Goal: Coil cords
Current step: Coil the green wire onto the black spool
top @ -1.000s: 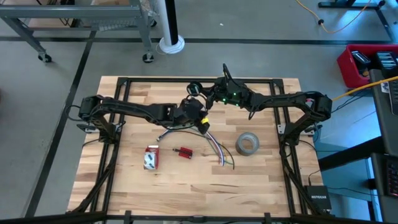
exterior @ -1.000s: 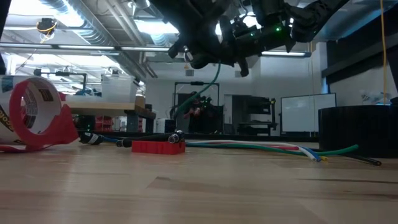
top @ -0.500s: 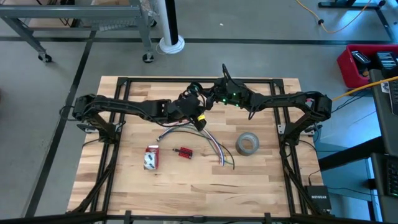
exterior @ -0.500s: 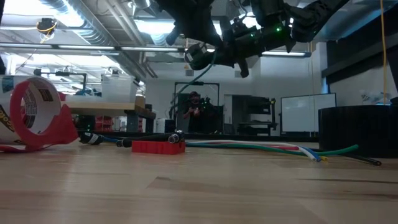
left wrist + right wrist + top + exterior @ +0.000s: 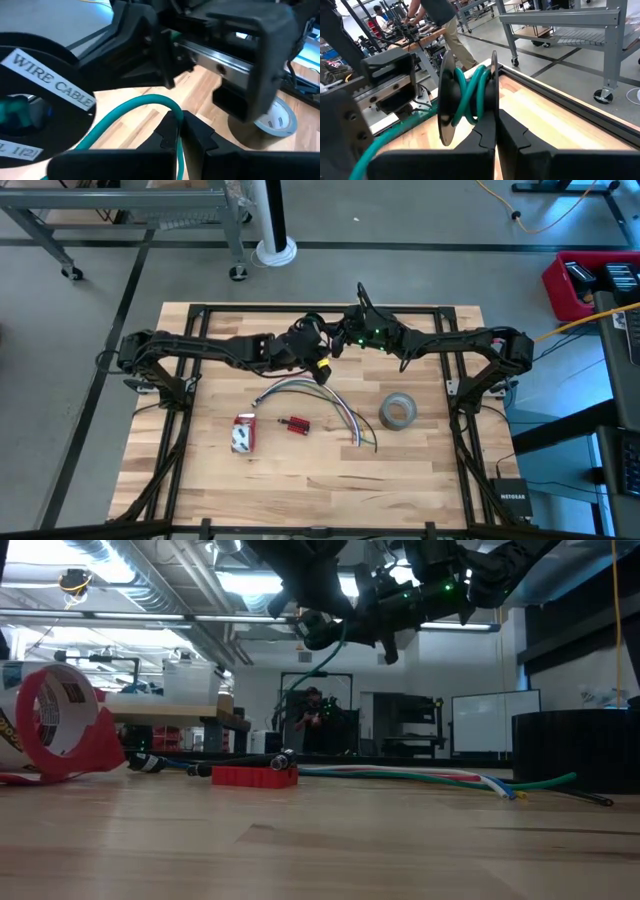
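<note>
The arms hide most of the spool [image 5: 467, 97]. Both grippers are clenched: right [image 5: 496, 131] on the spool, left [image 5: 180, 131] on the cord [image 5: 135, 112], now moved slightly back.

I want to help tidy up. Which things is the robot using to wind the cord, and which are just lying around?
In use: teal cord, spool, left gripper, right gripper.
Lying about: grey tape roll, red tape dispenser, red block.

Teal cord [image 5: 470, 95], wound on black spool, held above table

Teal cord [image 5: 470, 95] coiled on black spool [image 5: 446, 100], right fingers [image 5: 485, 130] closed on its flange.
</note>
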`<state>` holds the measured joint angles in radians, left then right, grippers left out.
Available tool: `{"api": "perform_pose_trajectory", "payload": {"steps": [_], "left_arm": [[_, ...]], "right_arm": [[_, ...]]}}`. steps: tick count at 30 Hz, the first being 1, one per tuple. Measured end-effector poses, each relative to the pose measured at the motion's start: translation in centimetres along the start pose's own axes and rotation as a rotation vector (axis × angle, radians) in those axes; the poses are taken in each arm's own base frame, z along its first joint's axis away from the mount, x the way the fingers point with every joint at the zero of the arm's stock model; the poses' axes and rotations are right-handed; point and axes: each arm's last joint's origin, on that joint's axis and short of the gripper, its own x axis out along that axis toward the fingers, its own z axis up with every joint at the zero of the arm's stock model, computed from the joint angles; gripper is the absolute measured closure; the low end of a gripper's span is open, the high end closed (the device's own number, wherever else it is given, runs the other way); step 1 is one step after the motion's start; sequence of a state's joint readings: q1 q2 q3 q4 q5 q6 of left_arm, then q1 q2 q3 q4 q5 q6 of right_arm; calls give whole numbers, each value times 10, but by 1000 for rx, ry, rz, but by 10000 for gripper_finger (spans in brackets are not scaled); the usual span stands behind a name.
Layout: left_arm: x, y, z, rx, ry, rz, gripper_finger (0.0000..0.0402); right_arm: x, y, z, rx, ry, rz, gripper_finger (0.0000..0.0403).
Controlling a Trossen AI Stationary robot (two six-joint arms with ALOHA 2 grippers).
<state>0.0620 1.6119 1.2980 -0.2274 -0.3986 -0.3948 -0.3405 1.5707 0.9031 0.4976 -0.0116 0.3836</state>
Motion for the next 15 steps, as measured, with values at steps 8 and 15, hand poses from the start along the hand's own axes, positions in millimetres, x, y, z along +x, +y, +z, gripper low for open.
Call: {"api": "perform_pose_trajectory", "payload": {"steps": [8,15], "left_arm": [[0,-3,6,12,-56,-28,401],[-1,-2,6,7,-48,-23,401]], "right_arm": [[0,0,0,0,1,0,401],[0,0,-1,0,4,-1,401]]}}
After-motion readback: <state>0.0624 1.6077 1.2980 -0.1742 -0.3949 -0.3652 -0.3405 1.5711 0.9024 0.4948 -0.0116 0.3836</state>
